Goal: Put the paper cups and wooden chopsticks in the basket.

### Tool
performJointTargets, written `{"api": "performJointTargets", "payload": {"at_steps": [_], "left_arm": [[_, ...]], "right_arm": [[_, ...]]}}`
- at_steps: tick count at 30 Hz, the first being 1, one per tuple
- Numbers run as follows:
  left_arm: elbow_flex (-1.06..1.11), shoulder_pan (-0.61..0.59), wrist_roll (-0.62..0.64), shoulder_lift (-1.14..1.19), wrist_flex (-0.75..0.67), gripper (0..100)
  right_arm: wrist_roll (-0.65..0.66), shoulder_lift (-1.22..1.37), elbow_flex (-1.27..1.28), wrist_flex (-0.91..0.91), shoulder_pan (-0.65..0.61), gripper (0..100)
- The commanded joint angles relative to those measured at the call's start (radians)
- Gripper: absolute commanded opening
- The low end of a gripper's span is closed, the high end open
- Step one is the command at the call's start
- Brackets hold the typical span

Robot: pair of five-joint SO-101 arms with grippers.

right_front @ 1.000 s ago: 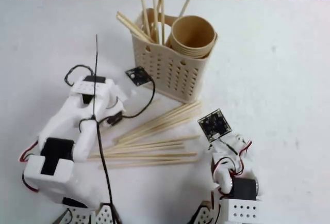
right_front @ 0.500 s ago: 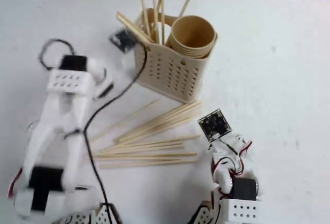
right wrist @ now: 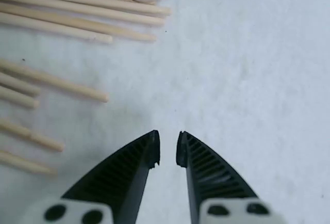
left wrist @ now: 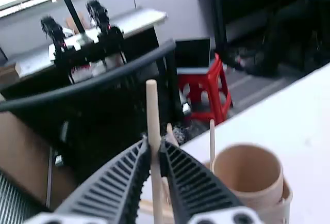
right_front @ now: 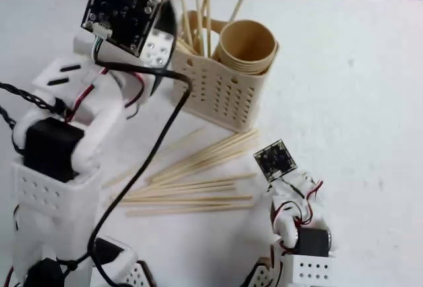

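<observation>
The left gripper is clamping a pale wooden chopstick at the left edge of the cream perforated basket, the right gripper idling narrow and empty; a tilted release could be bouncing it out.

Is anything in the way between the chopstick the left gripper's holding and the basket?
Nothing visible blocks it. The left gripper holds the chopstick upright beside the basket; paper cups and standing chopsticks fill part of it.

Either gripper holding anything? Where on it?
Left gripper pinches one chopstick on its shaft, one end poking beyond the jaws. Right gripper holds nothing.
</observation>
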Motion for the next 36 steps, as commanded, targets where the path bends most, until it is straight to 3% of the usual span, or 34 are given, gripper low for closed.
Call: {"api": "performJointTargets", "payload": {"at_steps": [1, 6, 12, 18, 30, 33, 36], "left_arm": [[-0.054, 0.021, 0.023, 0.041, -0.233, 2], [-0.054, 0.013, 0.025, 0.147, -0.381, 2], [-0.055, 0.013, 0.037, 0.236, -0.394, 2], [-0.109, 0.012, 0.173, 0.297, -0.376, 8], [-0.173, -0.038, 0.206, 0.314, -0.224, 9], [-0.173, -0.050, 0.199, 0.277, -0.098, 9], [-0.167, -0.050, 0.198, 0.219, 0.117, 9]], "right_arm": [[0.006, -0.007, 0.009, -0.008, -0.005, 7.0], [0.006, -0.007, 0.009, -0.008, -0.005, 7.0], [0.006, -0.007, 0.009, -0.008, -0.005, 7.0], [0.006, -0.007, 0.009, -0.008, -0.005, 7.0], [0.006, -0.007, 0.009, -0.008, -0.005, 7.0], [0.006, -0.007, 0.009, -0.008, -0.005, 7.0], [0.006, -0.007, 0.009, -0.008, -0.005, 7.0]]}}
